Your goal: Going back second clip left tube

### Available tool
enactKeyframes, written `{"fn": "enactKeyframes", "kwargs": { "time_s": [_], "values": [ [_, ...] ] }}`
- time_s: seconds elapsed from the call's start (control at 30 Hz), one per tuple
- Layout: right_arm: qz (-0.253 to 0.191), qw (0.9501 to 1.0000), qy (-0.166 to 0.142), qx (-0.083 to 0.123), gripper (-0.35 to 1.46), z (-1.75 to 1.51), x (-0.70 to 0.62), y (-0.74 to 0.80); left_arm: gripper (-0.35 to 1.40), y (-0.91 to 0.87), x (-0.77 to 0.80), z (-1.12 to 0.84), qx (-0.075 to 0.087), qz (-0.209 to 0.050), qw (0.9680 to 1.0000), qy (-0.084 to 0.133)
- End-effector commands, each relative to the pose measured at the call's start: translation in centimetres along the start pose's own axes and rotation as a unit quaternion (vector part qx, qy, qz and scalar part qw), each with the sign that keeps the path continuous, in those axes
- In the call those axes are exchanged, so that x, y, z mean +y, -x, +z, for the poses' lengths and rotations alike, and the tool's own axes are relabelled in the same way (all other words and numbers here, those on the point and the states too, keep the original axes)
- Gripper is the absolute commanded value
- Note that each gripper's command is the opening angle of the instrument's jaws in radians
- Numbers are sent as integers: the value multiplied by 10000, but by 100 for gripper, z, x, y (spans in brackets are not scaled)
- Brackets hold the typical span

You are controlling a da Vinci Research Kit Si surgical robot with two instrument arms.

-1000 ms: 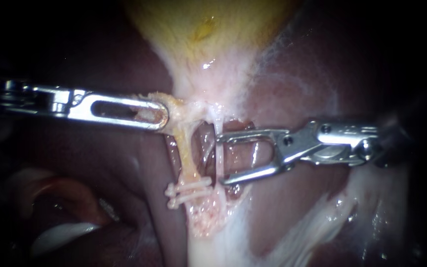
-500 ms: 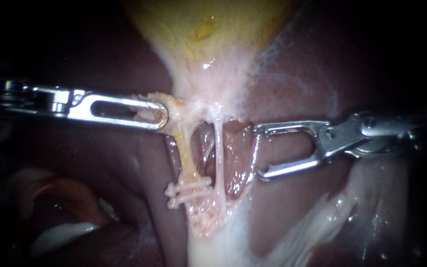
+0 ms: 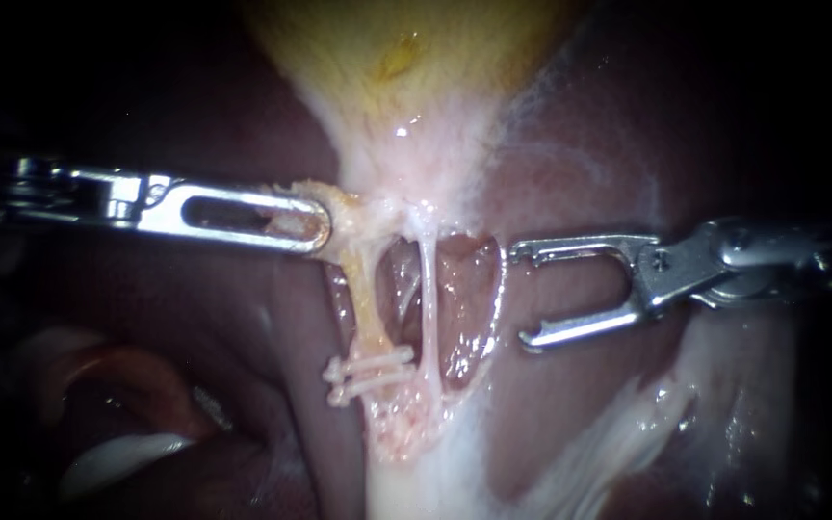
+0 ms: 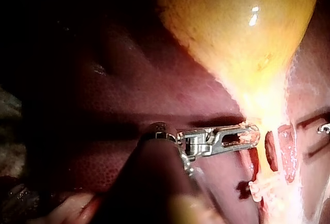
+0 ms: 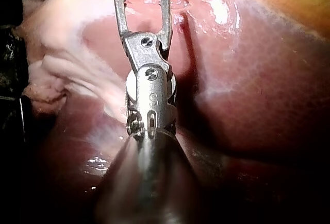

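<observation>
Two pale, ridged clips (image 3: 368, 374) lay across the yellowish left tube (image 3: 366, 303), near its lower end. The left instrument's (image 3: 315, 220) slotted steel end effector pinched tissue (image 3: 341, 205) under the gallbladder (image 3: 406, 58); the right instrument's (image 3: 522, 297) gaped wide, empty.

Endoscope view: light is concentrated centre frame. The gallbladder (image 3: 406, 67) neck and the pale tissue (image 3: 406, 207) below it are brightest. The liver (image 3: 243, 327) is dim, and the corners and left edge are near black. There are small wet glints on the gallbladder and at lower right. Metal flares white on the left instrument (image 3: 315, 221) and right instrument (image 3: 524, 296).

Left wrist view: the gallbladder glows with one specular spot, and the liver beside the shaft is in deep shadow.

Right wrist view: glare patches lie on the liver beside the jaws. The shaft is dark.
</observation>
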State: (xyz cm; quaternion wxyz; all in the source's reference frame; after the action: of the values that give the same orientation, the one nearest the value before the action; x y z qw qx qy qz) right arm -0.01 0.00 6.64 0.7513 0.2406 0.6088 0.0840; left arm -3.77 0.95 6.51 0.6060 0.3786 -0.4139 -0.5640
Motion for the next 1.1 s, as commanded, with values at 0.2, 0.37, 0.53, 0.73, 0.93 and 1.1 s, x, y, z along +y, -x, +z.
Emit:
{"fn": "enactKeyframes", "kwargs": {
  "time_s": [0.2, 0.37, 0.53, 0.73, 0.93, 1.1],
  "values": [
    [5, 10000, 9, -1, 50, 0, -1, -1, -35, -4, 5, 20, -42, 16, 10000, 38],
    [6, 10000, 13, -2, 50, 0, -1, -1, -35, -7, 13, 36, -20, 38, 10000, 13],
    [7, 10000, 15, -2, 50, 0, -1, -1, -35, -10, 27, 48, 32, 74, 10000, 42],
    [9, 10000, 18, -3, 50, 0, -2, -1, -35, -14, 42, 53, 106, 55, 9999, 71],
    [-17, 10000, 19, -3, 50, -1, -1, -2, -35, -16, 42, 54, 113, 29, 9999, 64],
    [-16, 10000, 21, -3, 50, -1, -1, -3, -35, -16, 41, 54, 114, 28, 9999, 63]
  ]
}}
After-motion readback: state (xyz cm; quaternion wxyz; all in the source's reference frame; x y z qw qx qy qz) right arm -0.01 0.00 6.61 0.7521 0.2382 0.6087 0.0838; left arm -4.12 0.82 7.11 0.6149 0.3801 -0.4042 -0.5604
